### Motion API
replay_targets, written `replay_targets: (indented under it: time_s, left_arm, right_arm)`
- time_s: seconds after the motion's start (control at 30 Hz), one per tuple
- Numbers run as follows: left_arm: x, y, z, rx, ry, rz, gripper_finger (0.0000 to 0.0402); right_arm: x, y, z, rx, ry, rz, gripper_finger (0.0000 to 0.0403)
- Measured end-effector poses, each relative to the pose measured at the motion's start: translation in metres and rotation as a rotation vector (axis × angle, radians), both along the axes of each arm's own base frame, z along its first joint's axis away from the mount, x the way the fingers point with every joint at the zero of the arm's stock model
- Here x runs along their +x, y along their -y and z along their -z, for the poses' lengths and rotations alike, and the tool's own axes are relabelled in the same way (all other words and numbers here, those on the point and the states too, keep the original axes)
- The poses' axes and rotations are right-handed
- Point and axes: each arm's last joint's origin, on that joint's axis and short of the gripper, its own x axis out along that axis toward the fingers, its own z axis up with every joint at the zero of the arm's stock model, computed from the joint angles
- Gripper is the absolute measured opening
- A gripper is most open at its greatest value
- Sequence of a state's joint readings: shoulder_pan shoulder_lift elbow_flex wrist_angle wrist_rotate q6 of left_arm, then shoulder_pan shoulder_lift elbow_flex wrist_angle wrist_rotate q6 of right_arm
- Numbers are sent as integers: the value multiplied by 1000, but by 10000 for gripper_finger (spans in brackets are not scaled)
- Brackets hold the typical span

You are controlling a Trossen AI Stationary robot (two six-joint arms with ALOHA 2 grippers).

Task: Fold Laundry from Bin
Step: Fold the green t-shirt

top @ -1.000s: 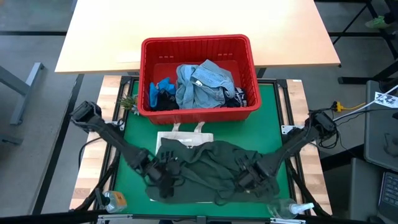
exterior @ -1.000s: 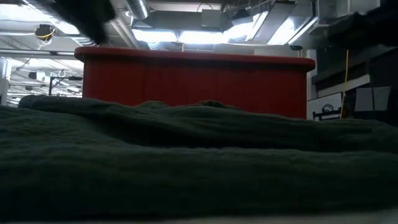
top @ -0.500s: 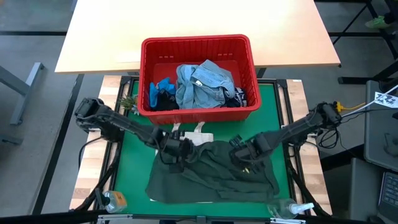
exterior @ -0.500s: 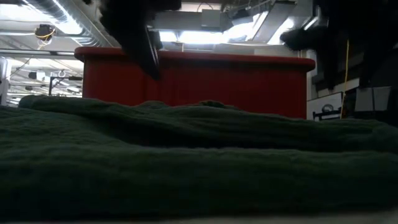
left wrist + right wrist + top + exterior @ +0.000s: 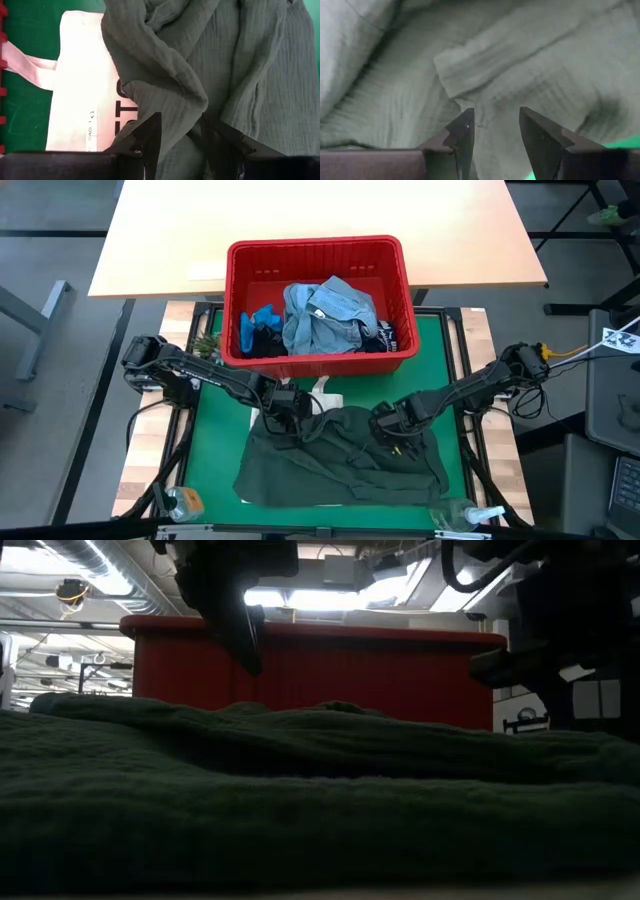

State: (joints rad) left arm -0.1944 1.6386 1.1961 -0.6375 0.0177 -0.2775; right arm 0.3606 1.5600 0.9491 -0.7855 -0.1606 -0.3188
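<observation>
Dark green crinkled cotton garment [image 5: 345,465], one piece, lay spread on the green bench mat [image 5: 215,445], partly over one white tote bag [image 5: 82,85]. The left gripper [image 5: 290,415] and right gripper [image 5: 392,436] each hung part open over its folds. One red slotted plastic bin [image 5: 318,252] held three more garments. Behind stood a pale wooden table [image 5: 300,210].
</observation>
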Motion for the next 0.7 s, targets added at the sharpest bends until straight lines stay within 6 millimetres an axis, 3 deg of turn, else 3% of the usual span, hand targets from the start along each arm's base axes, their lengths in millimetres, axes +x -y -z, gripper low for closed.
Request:
replay_targets:
  time_s: [0.37,0.53,0.7]
  left_arm:
    - [0,0,0,0,1,0,131]
    - [0,1,0,-2,1,-5,131]
    - [0,1,0,-3,1,-5,131]
  right_arm:
    - [0,-38,7,18,102,-123,154]
    - [0,-39,14,-122,127,-111,154]
    - [1,-34,14,-129,118,-96,154]
